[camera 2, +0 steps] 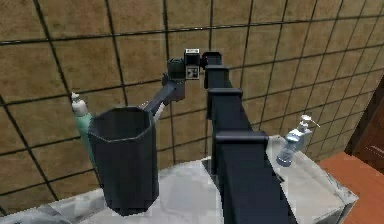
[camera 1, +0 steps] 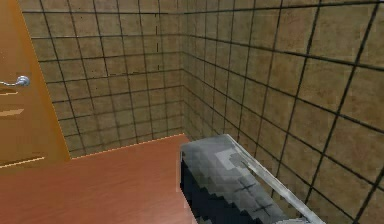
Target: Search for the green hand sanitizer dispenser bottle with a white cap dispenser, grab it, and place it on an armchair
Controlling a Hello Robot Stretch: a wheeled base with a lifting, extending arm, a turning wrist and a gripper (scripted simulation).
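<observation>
Tool (camera 2: 152,103) near dark bin (camera 2: 122,160) rim, grasp impossible to tell, green bottle (camera 2: 83,120) left of it

Matt brown tiles, mottled and set in dark grout, are seen on the walls (camera 1: 290,80). The door (camera 1: 35,110) is rendered as smooth orange wood, its handle (camera 1: 20,82) as shiny metal. Smooth reddish wood is shown on the floor (camera 1: 100,185). The worktop (camera 2: 185,195) is given a grey, marbled polish; the bin (camera 2: 122,160) is finished matt and dark, the green bottle (camera 2: 84,122) smooth.
</observation>
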